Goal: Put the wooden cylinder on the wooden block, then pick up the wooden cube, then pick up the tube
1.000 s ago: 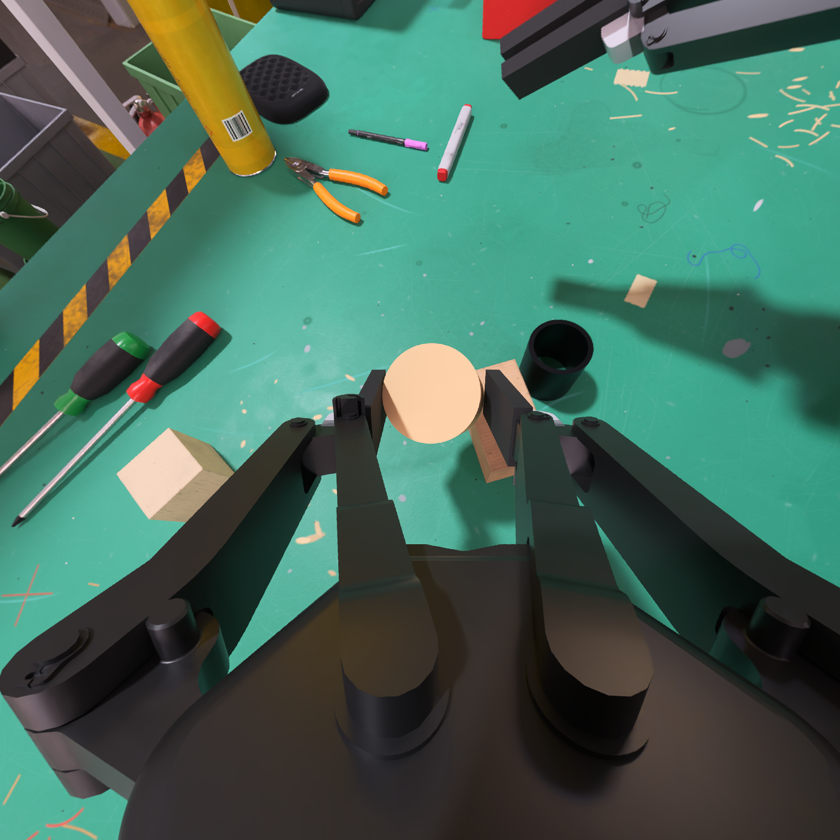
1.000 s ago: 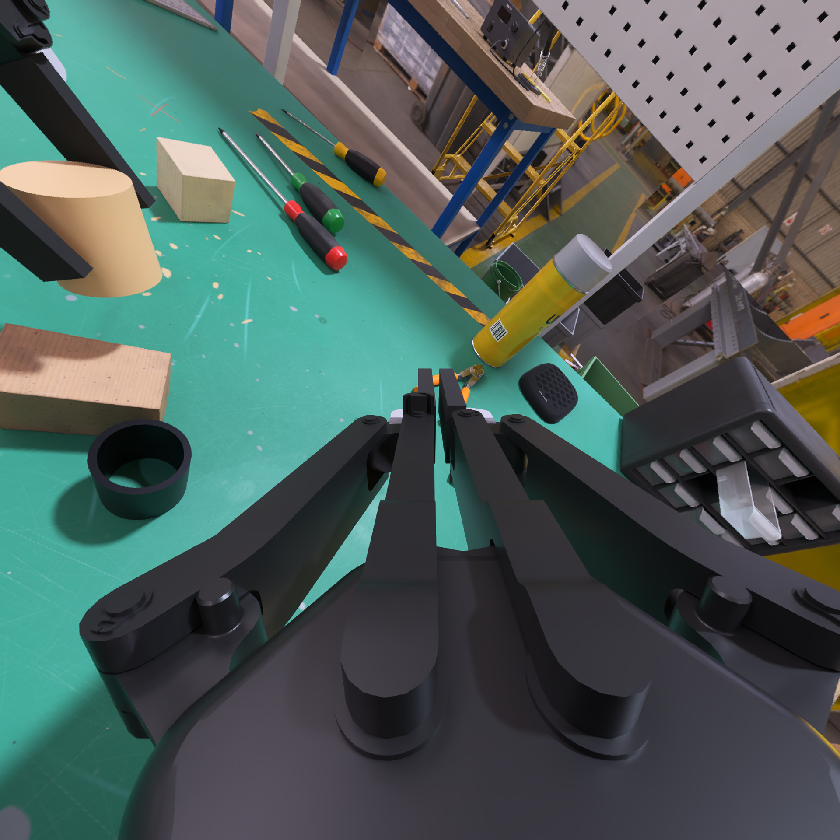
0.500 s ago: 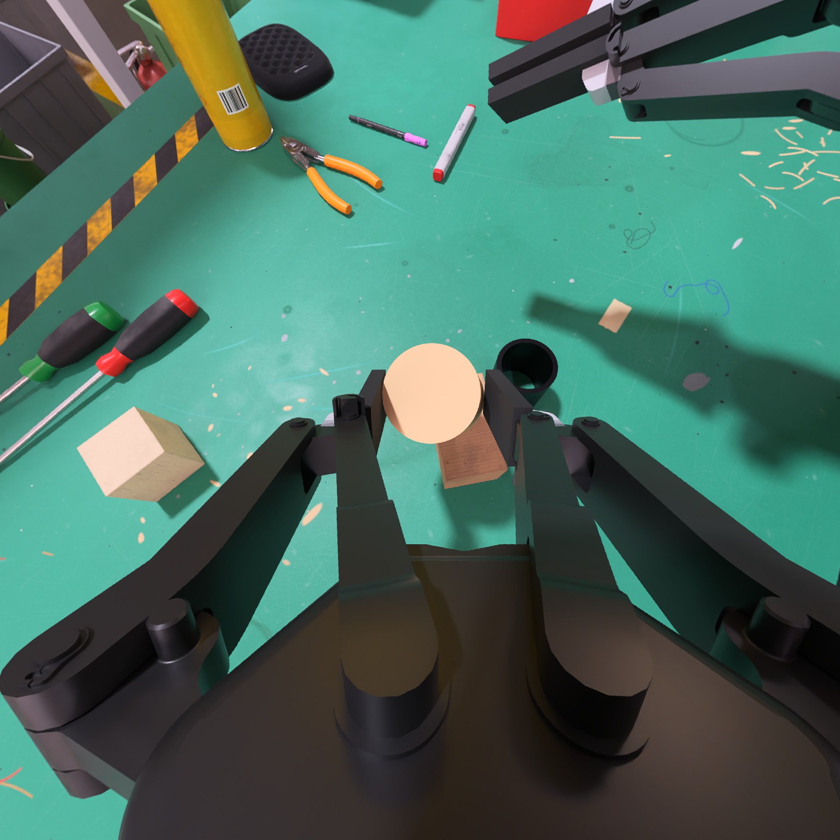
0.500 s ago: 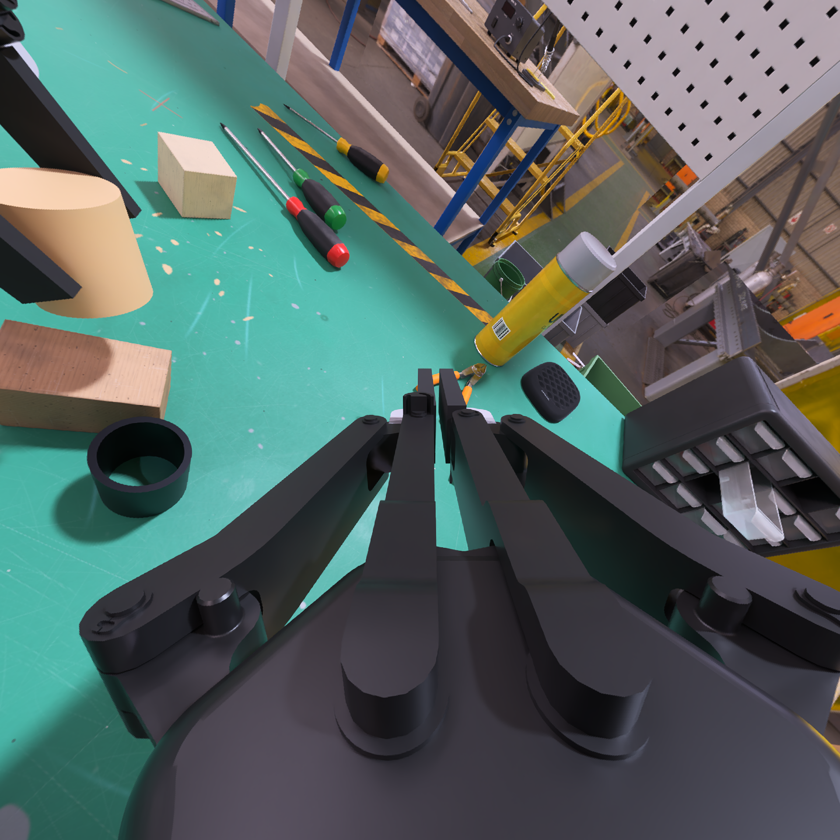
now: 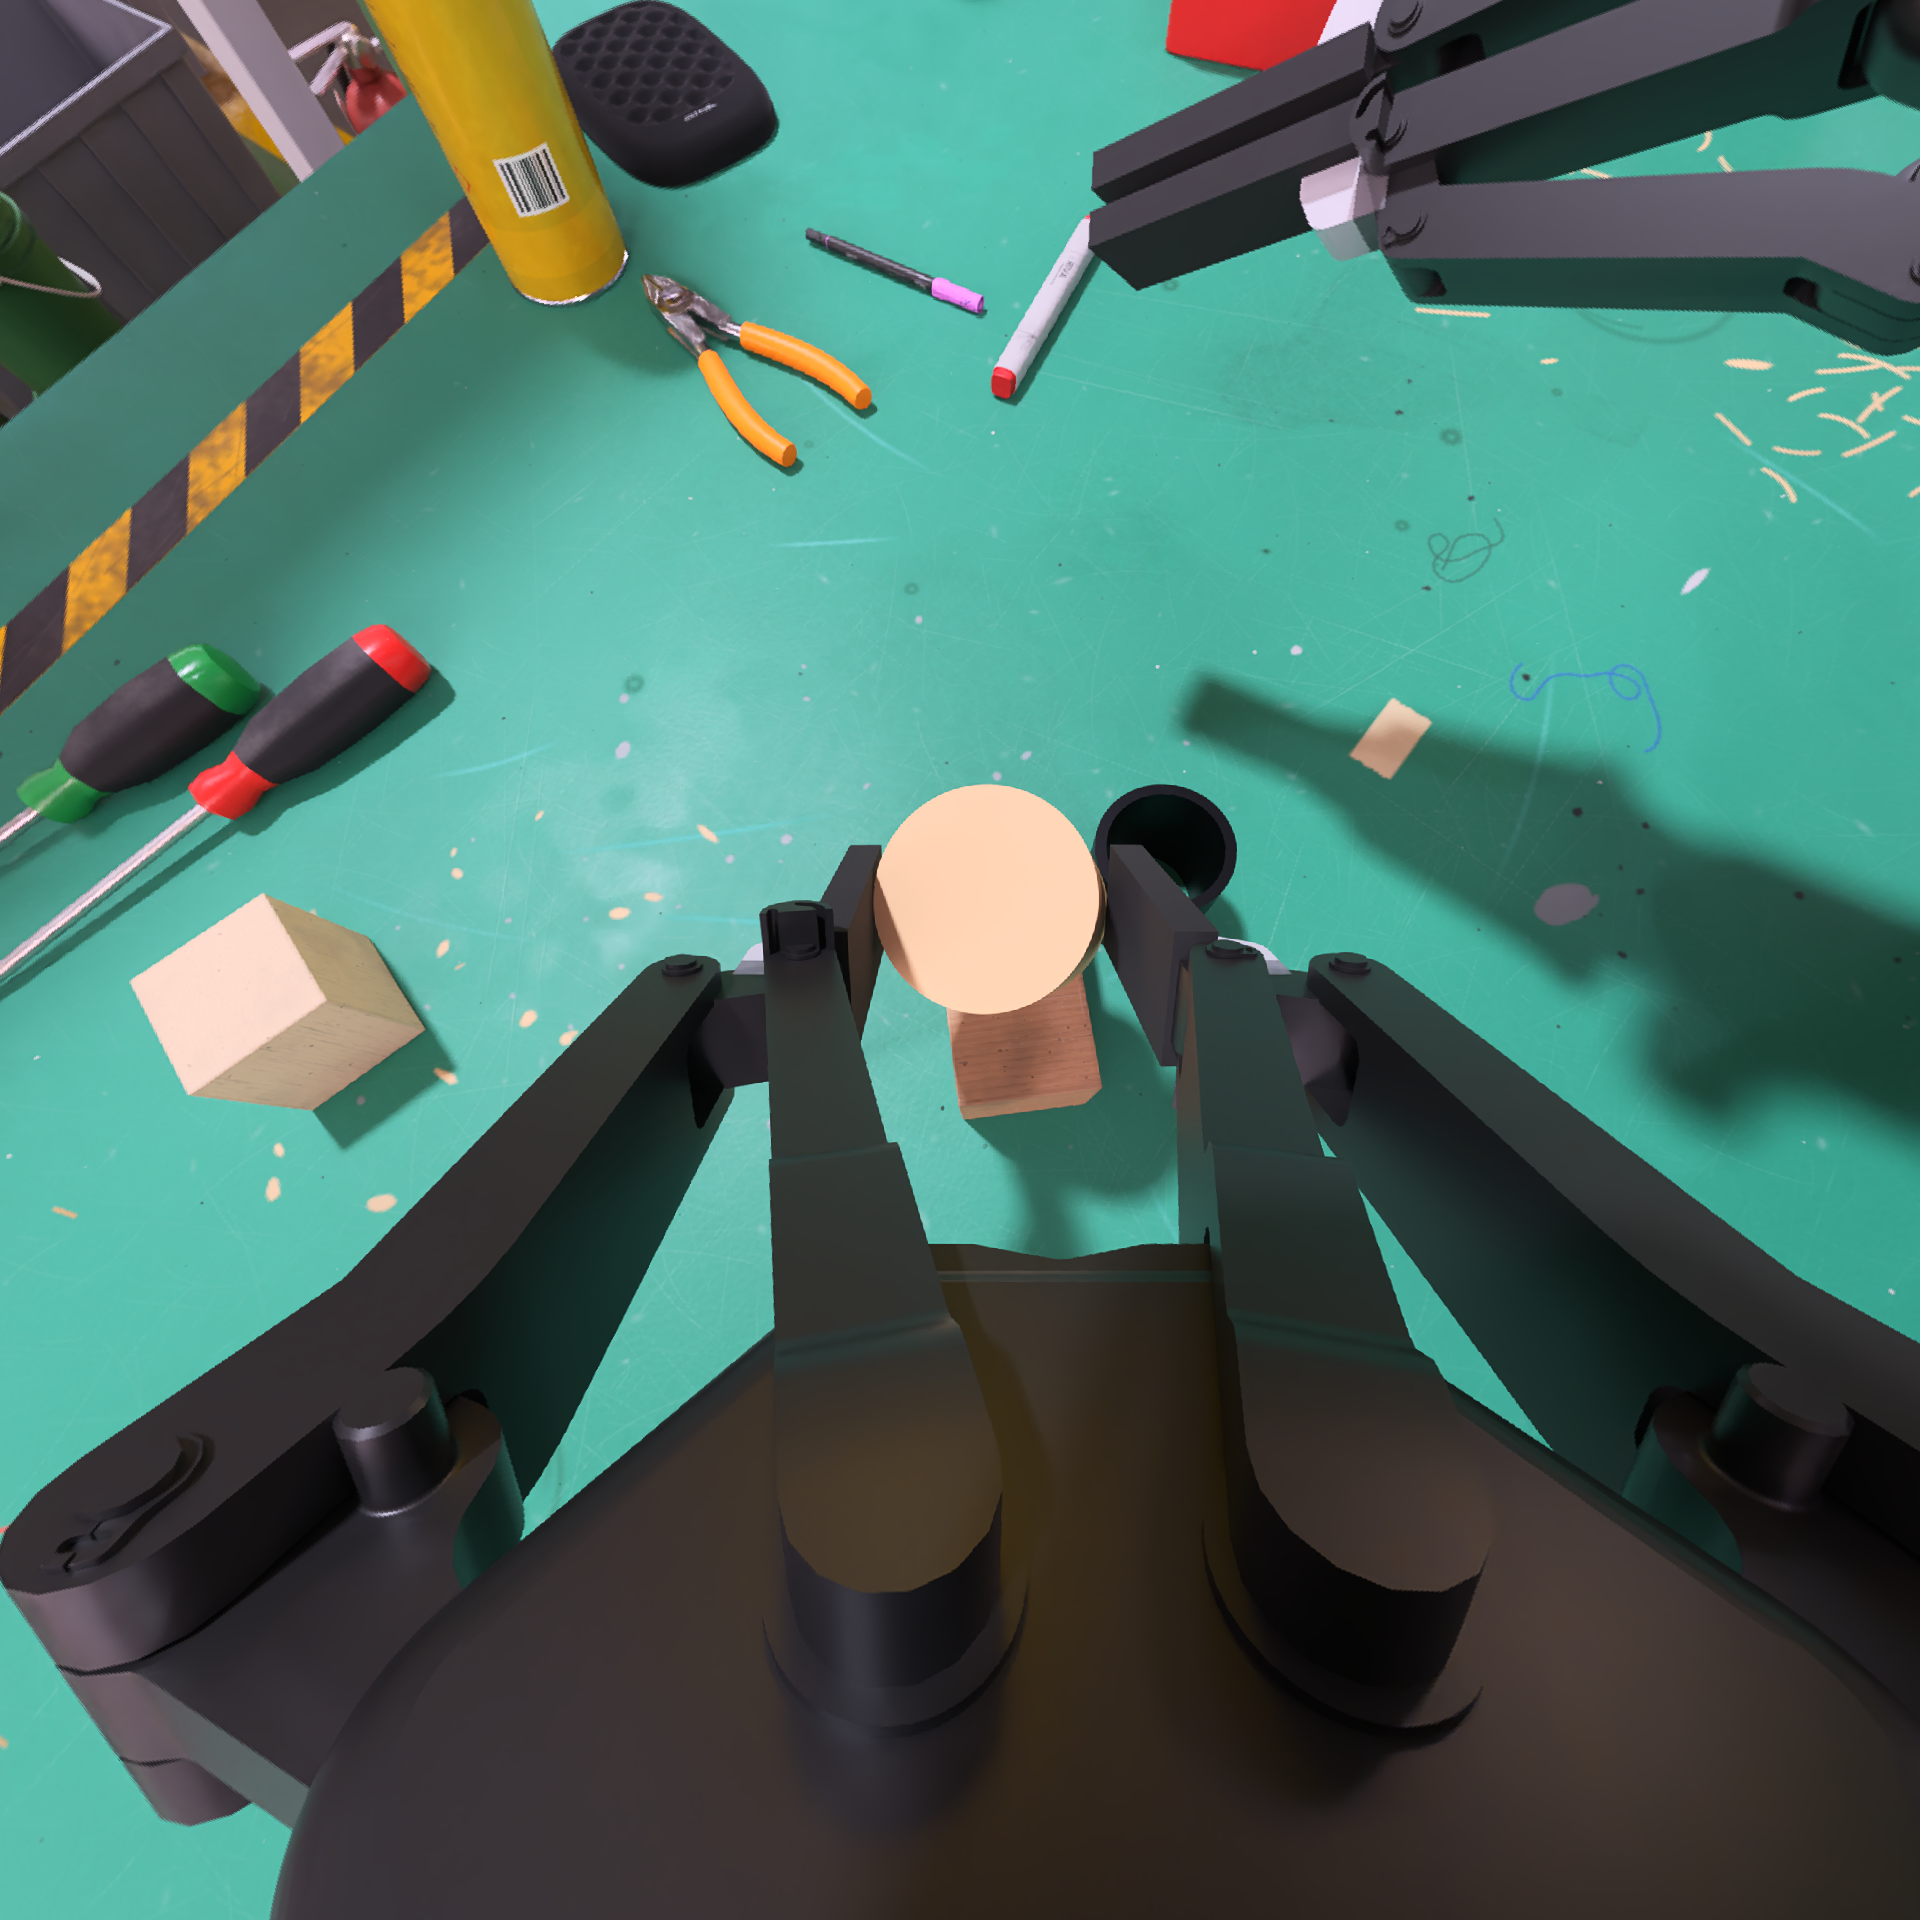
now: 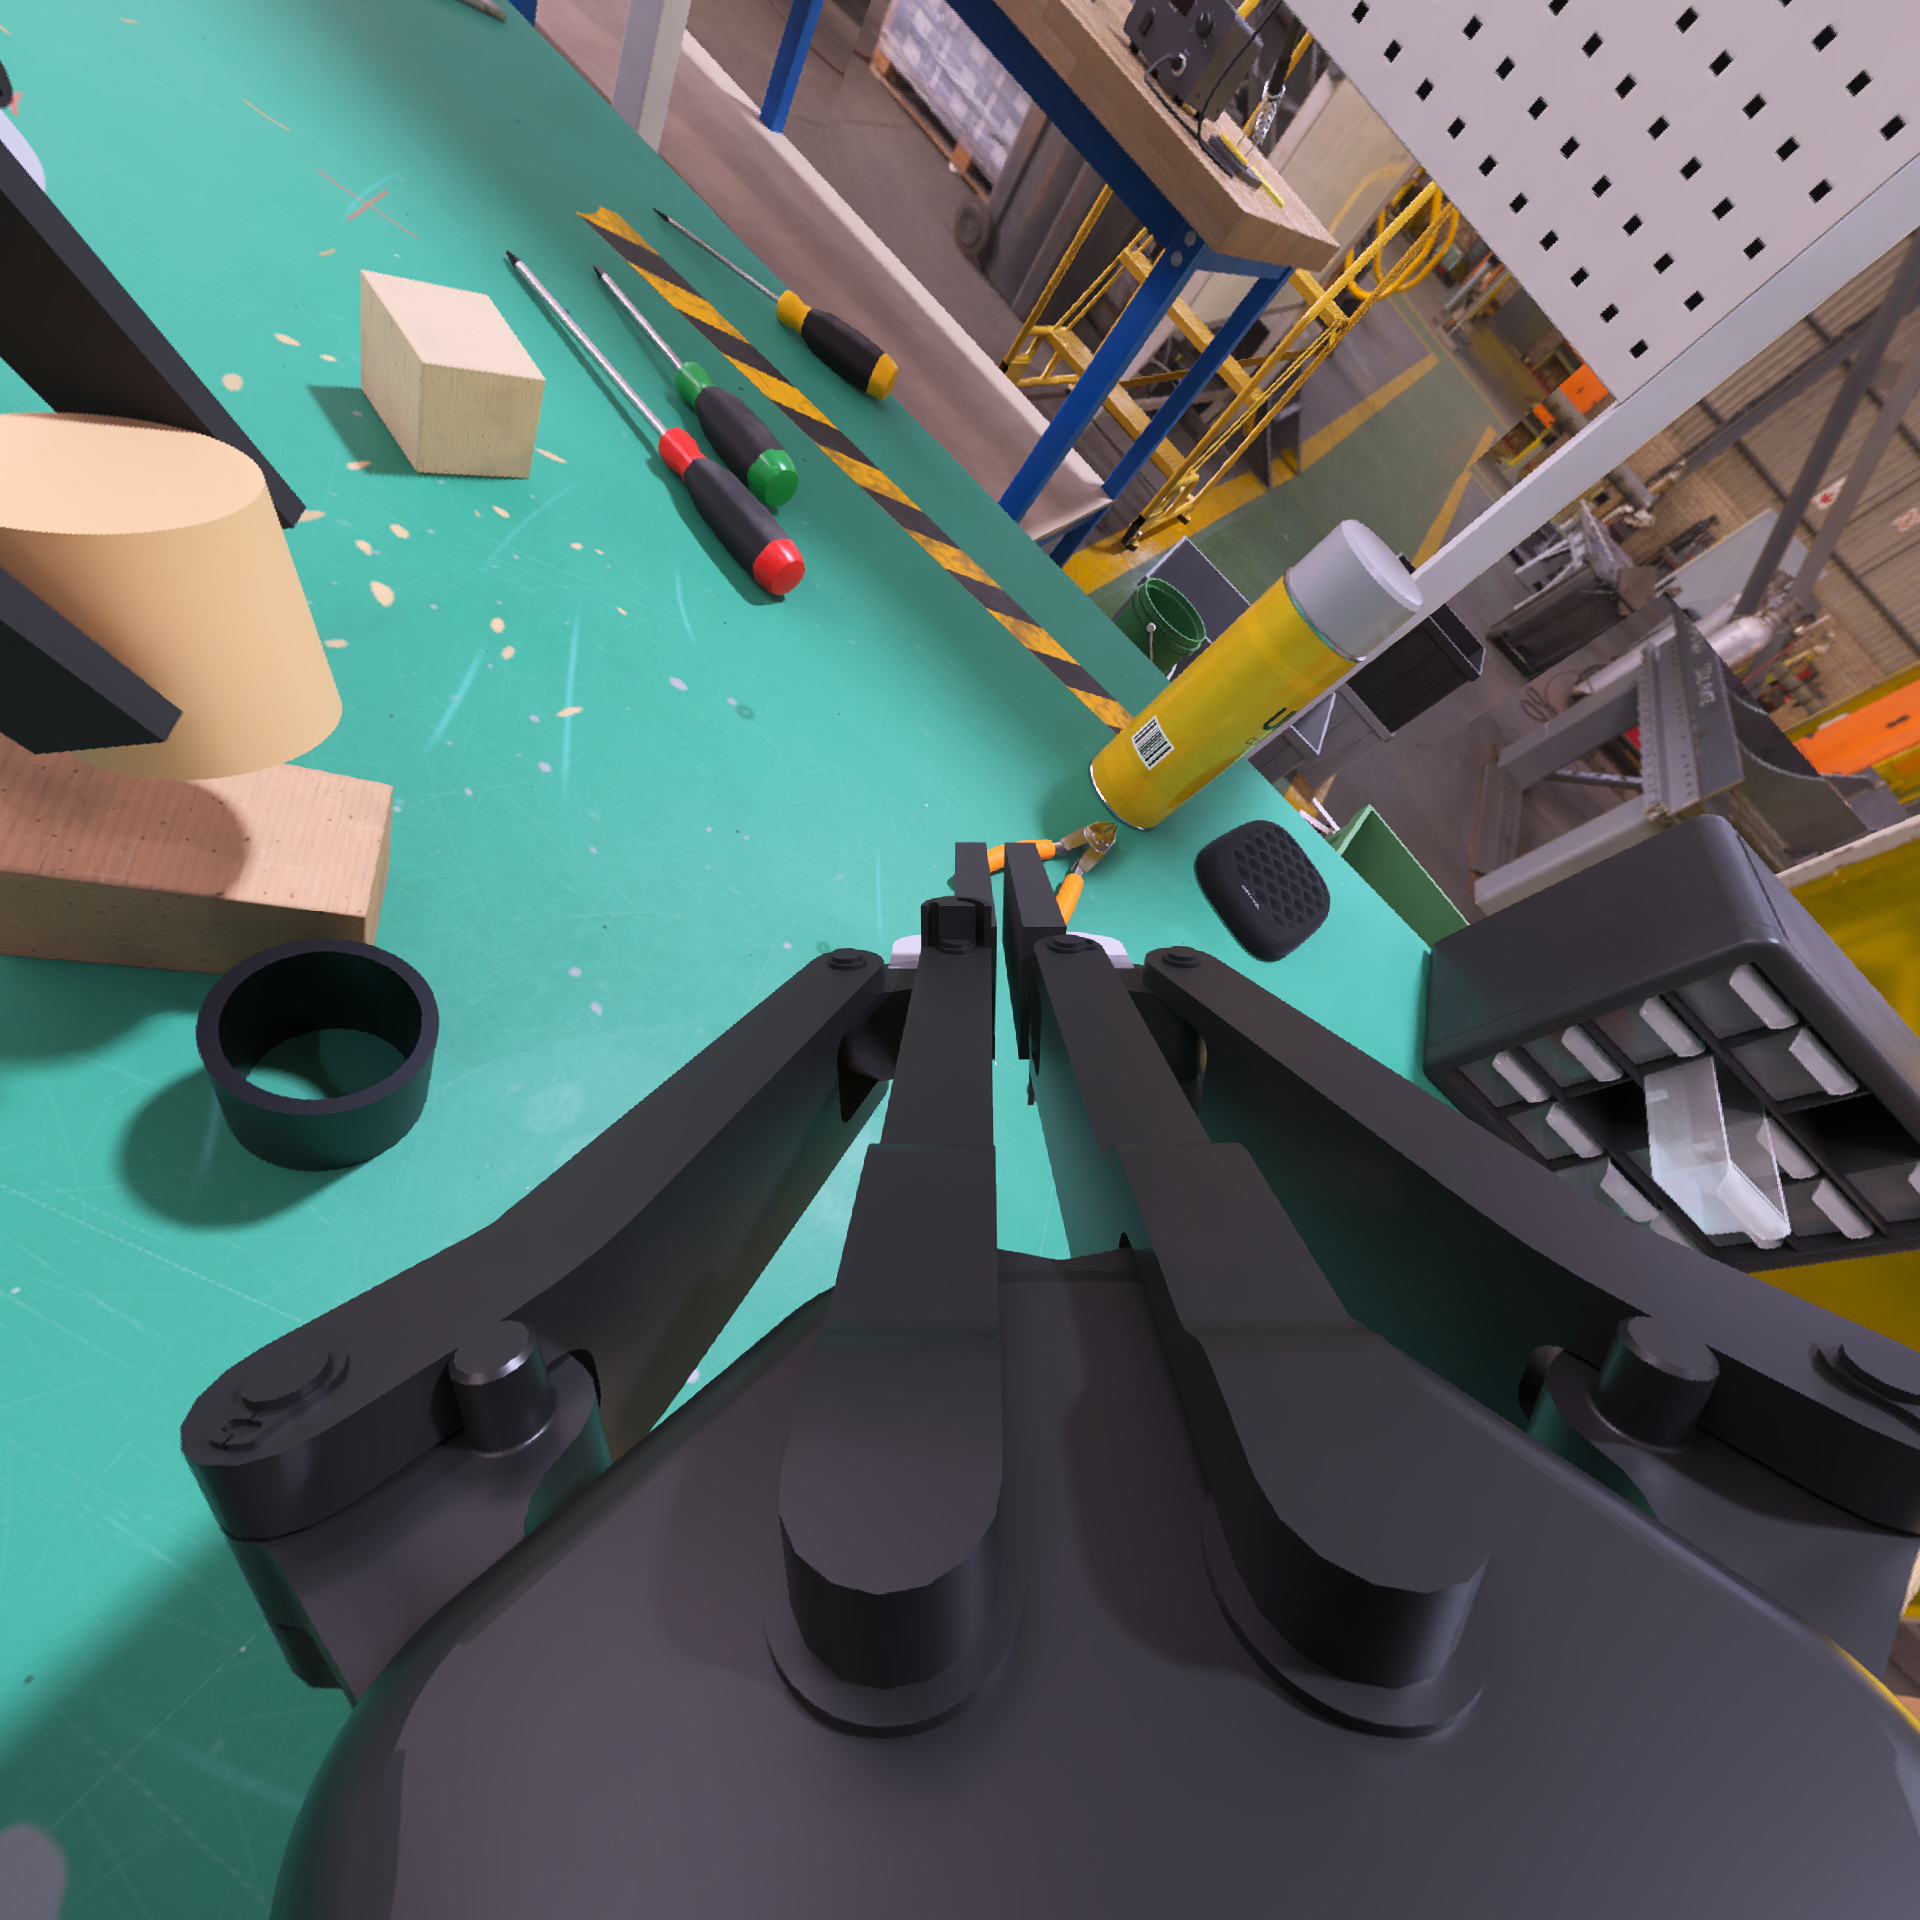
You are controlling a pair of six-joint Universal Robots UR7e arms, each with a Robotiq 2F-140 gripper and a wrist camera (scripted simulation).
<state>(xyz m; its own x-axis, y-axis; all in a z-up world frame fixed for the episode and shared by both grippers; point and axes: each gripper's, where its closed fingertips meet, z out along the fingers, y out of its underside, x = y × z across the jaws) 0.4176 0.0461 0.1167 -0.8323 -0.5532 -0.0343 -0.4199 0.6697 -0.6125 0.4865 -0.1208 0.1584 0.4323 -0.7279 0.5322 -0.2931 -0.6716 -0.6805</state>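
Note:
My left gripper (image 5: 987,883) is shut on the pale wooden cylinder (image 5: 987,899) and holds it upright over the brown wooden block (image 5: 1023,1060). In the right wrist view the cylinder (image 6: 156,603) stands on or just above the block (image 6: 187,852); I cannot tell if they touch. The pale wooden cube (image 5: 275,1003) lies to the left on the green table; it also shows in the right wrist view (image 6: 447,379). The short black tube (image 5: 1174,836) stands just beyond the block, also seen in the right wrist view (image 6: 317,1049). My right gripper (image 6: 995,868) is shut and empty, above the table.
Two screwdrivers (image 5: 301,722) lie at the left by the striped table edge (image 5: 218,447). A yellow spray can (image 5: 499,145), orange pliers (image 5: 758,364), a marker (image 5: 1039,312), a pen (image 5: 899,272) and a black pad (image 5: 665,88) lie farther off. A black drawer organizer (image 6: 1704,1049) stands at the right.
My left gripper has carried the cylinder sideways until it is over the wooden block, and lower. The right gripper has stayed shut and hardly moved.

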